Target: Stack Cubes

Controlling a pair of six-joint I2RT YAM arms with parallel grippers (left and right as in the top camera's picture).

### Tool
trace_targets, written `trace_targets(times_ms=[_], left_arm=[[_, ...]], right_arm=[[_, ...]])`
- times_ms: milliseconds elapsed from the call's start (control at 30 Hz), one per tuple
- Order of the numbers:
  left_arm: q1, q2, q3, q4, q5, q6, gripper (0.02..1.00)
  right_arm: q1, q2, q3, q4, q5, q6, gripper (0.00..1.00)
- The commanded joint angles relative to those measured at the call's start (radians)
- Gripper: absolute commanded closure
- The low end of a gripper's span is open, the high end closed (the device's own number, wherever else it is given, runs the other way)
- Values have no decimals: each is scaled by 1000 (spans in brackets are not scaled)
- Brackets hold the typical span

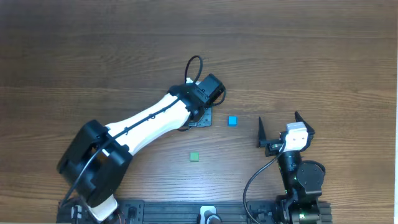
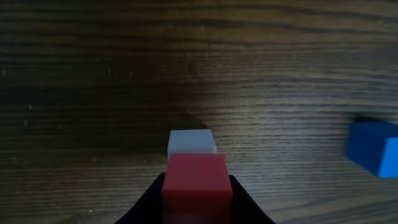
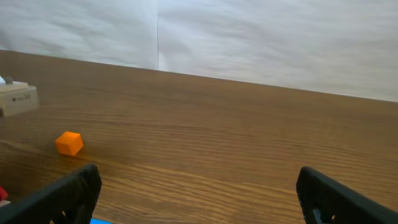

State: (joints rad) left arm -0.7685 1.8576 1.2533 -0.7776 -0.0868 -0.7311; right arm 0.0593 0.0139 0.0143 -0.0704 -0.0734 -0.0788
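Stacking: left claw clamped on the red cube, close by a grey cube; contact unclear.
Likely light, rigid, smooth cubes: pinch flat opposite faces. At that claw's 6 o'clock lies the green cube, at 3 o'clock the blue cube; right claw gapes wide.

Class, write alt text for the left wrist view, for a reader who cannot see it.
The left tool grips a red cube over a wooden table. A pale grey cube sits just beyond the red one, and a blue cube lies apart, off to one side.
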Motion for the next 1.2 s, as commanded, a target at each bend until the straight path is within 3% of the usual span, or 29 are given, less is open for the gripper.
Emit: trace_targets(times_ms=[33, 1200], left_arm=[[1, 21, 21, -1, -16, -18, 928], [1, 37, 21, 11, -35, -18, 851]], right_arm=[[-6, -8, -9, 2, -8, -2, 7], [-6, -8, -9, 2, -8, -2, 9]])
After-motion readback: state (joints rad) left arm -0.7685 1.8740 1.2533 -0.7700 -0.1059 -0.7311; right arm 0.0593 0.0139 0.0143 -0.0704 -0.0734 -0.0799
